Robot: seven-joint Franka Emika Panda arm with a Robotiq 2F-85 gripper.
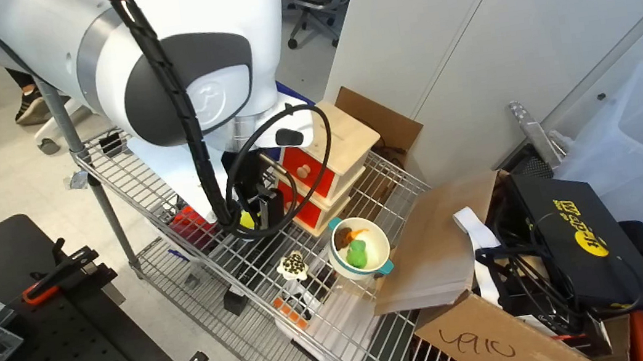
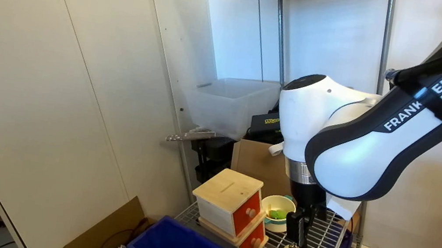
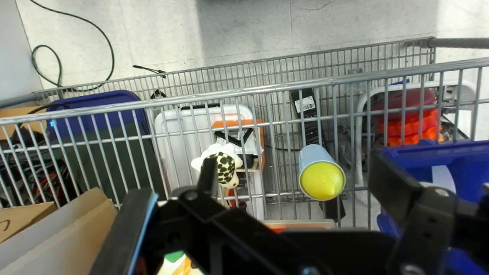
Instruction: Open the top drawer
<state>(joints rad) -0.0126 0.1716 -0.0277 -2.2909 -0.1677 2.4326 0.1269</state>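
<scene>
The top drawer (image 1: 296, 160) has a red front with a round wooden knob. It sits flush in a small light-wood cabinet (image 2: 213, 213), above a second red-fronted drawer (image 2: 249, 244). My gripper (image 2: 300, 236) points down in front of these red fronts, apart from them in both exterior views. A dark cable loop crosses part of the cabinet in an exterior view. The wrist view shows the gripper (image 3: 300, 179) open, fingers wide apart and nothing held. There only a strip of the cabinet (image 3: 298, 224) shows, the gripper's body hiding the rest.
On the wire shelf stand a yellow-topped cylinder (image 3: 323, 179), a spotted turtle toy (image 3: 225, 168) and a teal-handled bowl (image 1: 380, 236) with toy food. Beside the cabinet is a blue bin (image 2: 158, 238) holding a white ball. A cardboard box (image 1: 467, 341) lies past the bowl.
</scene>
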